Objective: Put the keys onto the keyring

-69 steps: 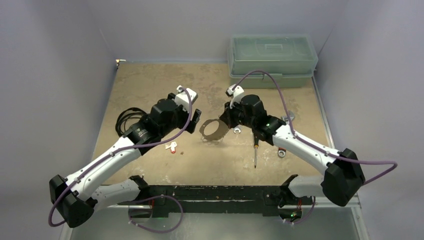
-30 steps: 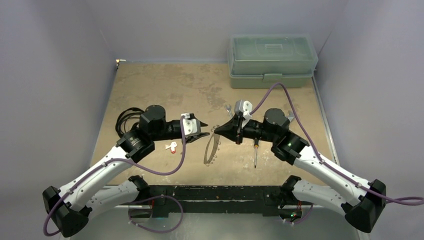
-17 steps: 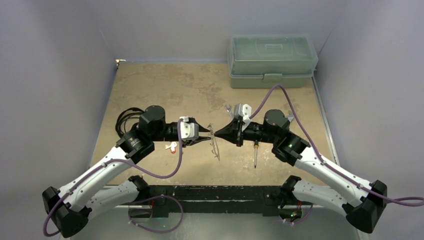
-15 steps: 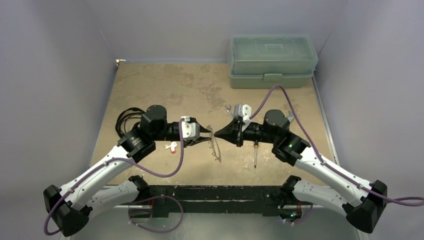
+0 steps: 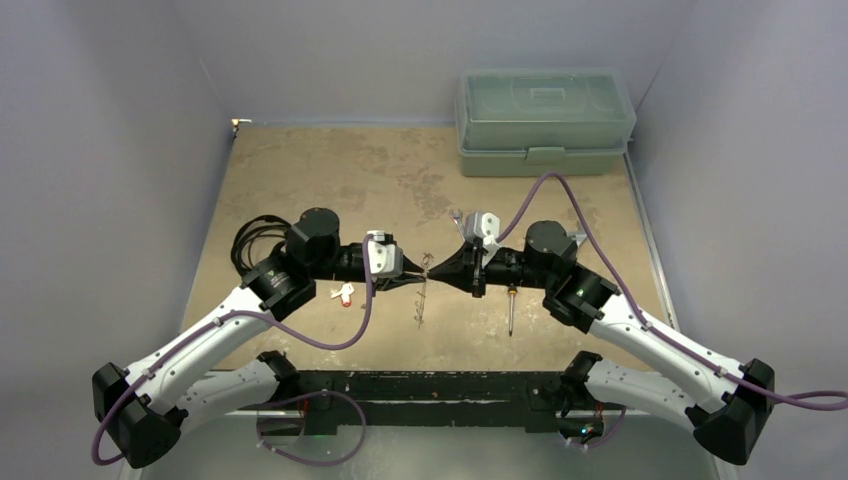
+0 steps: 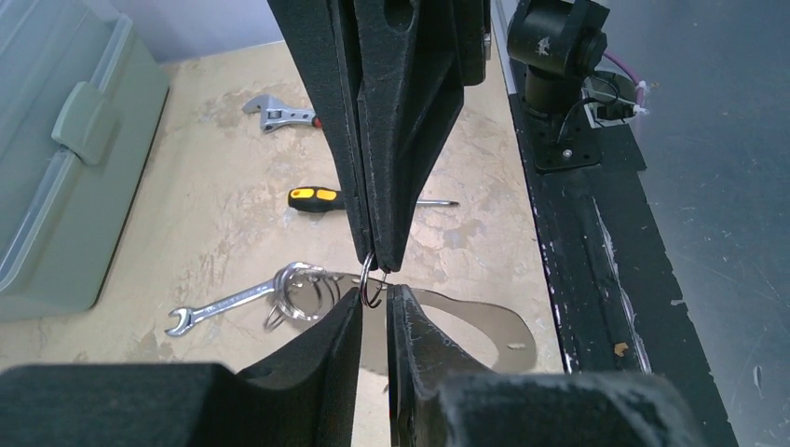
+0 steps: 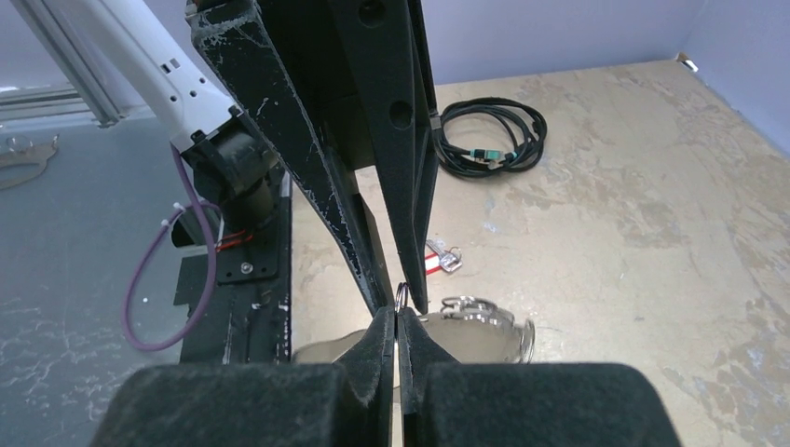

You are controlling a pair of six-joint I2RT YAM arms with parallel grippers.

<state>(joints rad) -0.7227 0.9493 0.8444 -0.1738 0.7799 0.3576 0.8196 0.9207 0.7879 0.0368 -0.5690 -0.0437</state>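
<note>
Keyring (image 6: 466,321) hangs between the two grippers. The right gripper (image 7: 398,321) pinches its thin wire at the top, fingers pressed together. The left gripper (image 6: 374,303) has its fingers a tiny bit apart, one on each side of that wire. If they squeeze crooked, the keyring may twist, slip and fall. The key with the red tag (image 5: 345,294) lies on the table (image 5: 330,170) near the left gripper, and no hand is free for it. Farther back, the black cable (image 5: 255,240) could get caught if the left gripper swings that way.
</note>
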